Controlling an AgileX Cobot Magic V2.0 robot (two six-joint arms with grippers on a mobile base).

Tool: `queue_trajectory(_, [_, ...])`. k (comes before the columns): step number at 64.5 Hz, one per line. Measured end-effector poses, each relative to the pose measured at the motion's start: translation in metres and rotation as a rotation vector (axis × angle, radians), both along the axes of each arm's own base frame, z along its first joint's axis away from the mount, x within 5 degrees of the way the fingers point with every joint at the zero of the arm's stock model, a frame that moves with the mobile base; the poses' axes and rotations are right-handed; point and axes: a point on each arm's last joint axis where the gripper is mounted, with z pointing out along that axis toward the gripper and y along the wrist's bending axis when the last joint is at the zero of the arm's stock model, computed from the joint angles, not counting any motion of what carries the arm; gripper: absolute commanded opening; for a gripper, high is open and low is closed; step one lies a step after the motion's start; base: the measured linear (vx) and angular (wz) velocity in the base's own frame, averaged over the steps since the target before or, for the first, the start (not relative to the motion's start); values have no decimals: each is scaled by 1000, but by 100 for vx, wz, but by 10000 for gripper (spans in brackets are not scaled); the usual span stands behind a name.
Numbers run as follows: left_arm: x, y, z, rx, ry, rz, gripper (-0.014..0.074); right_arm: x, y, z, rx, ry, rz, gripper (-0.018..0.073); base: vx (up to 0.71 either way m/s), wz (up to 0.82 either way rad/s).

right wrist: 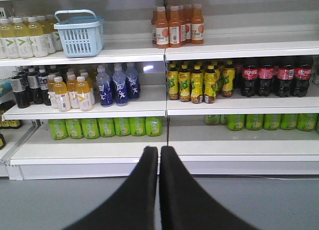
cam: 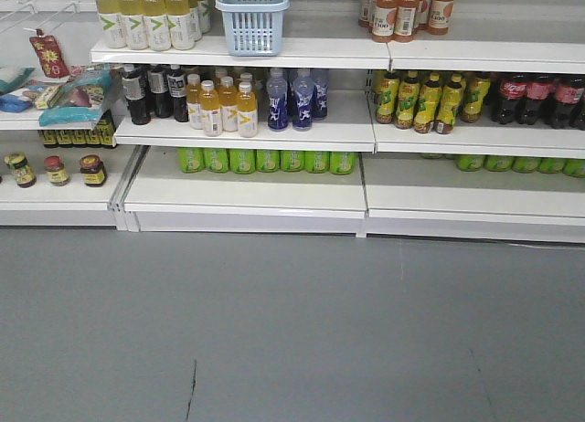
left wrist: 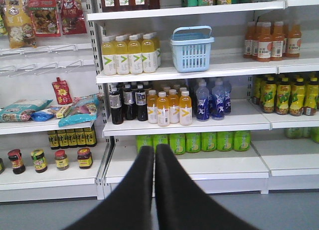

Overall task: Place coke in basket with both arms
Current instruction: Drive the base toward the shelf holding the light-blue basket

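White shelves (cam: 274,198) full of drinks fill the wall, and a bare grey floor (cam: 292,331) lies in front of them. The coke bottles (right wrist: 266,75) are dark with red labels and red caps. They stand in a row on the middle shelf, at the far right end, just beside some yellow-green bottles (right wrist: 197,83). They stand straight up, so the long way of each bottle goes up and down. The light-blue basket (right wrist: 79,36) sits one shelf higher and far off to the left, well apart from the coke. It stands the right way up with its handles raised. The right gripper (right wrist: 159,149) has its two black fingers pressed together and holds nothing. The left gripper (left wrist: 154,149) is pinched together the same way and is empty too. Both hang low in front of the shelves, well away from them. From the right gripper the coke lies up and to the right. The left wrist view shows the basket (left wrist: 192,51) but no coke at all. So the right arm looks like the nearer one for the coke, and the left arm for the basket. The right fingers would need to spread first and then come at a bottle from the front, around its side.
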Motion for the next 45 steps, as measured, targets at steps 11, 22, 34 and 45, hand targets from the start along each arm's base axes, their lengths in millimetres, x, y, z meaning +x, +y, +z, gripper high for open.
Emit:
queue_trajectory(11, [0, 0, 0, 0, 0, 0, -6, 0, 0, 0, 0, 0, 0, -4, 0, 0])
queue_trajectory(22, [0, 0, 0, 0, 0, 0, -6, 0, 0, 0, 0, 0, 0, -4, 0, 0])
queue_trajectory(34, [0, 0, 0, 0, 0, 0, -6, 0, 0, 0, 0, 0, 0, -4, 0, 0])
queue_trajectory(45, [0, 0, 0, 0, 0, 0, -6, 0, 0, 0, 0, 0, 0, -4, 0, 0])
